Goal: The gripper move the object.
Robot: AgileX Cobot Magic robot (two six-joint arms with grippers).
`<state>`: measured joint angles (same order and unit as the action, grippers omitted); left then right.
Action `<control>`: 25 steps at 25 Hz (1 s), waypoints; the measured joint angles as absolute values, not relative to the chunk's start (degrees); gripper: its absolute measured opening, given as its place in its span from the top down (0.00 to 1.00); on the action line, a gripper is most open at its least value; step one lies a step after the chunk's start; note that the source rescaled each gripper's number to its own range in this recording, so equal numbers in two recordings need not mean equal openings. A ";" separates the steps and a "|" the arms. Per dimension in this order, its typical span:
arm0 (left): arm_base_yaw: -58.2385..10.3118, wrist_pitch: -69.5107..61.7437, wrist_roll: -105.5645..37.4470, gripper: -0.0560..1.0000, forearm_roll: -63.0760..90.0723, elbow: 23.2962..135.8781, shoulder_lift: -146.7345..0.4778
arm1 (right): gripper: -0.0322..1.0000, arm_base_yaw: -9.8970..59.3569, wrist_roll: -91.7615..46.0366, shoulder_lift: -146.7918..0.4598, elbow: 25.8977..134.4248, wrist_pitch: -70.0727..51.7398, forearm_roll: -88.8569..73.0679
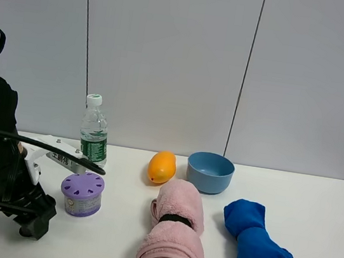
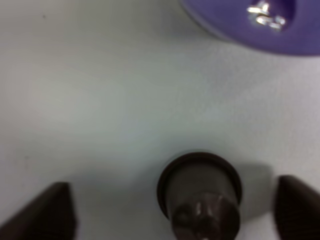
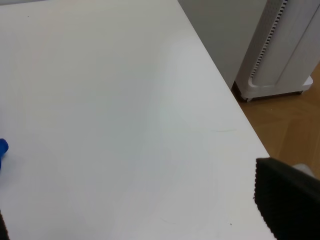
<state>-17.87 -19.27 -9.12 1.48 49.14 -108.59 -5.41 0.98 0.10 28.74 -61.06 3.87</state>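
In the left wrist view the object [image 2: 200, 192], a small dark capsule with a flared rim, stands on the white table between my left gripper's fingers [image 2: 50, 212]. My left gripper [image 2: 175, 207] is open, with a gap showing on each side of the capsule. In the exterior high view the left gripper [image 1: 33, 225] points down at the table at the front left and hides the capsule. My right gripper [image 3: 132, 210] is open over bare table near the table's right edge, holding nothing.
A purple vented container [image 1: 82, 193] stands just right of the left gripper. Behind it are a water bottle [image 1: 94, 132], an orange fruit [image 1: 162, 166] and a blue bowl [image 1: 209, 171]. A rolled pink towel [image 1: 174, 235] and a blue cloth [image 1: 257, 244] lie at the front.
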 joint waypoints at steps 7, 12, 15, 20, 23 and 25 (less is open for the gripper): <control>-17.87 -19.25 -9.12 0.94 1.48 49.14 -108.59 | 0.00 -5.41 0.98 0.10 28.74 -61.06 3.87; -17.87 -19.25 -9.12 0.94 1.48 49.14 -108.59 | 0.00 -5.41 0.98 0.10 28.74 -61.06 3.87; -17.87 -19.87 -9.12 0.94 1.48 49.14 -108.51 | 0.00 -5.41 0.98 0.10 28.74 -61.06 3.87; -17.87 -24.97 -9.12 0.94 1.76 49.11 -104.78 | 0.00 -5.41 0.98 0.10 28.74 -61.06 3.87; -17.87 -26.48 -9.12 0.94 1.89 49.11 -100.65 | 0.00 -5.41 0.98 0.10 28.74 -61.06 3.87; -17.87 -27.76 -9.12 0.94 2.12 49.11 -97.67 | 0.00 -5.41 0.98 0.10 28.74 -61.06 3.87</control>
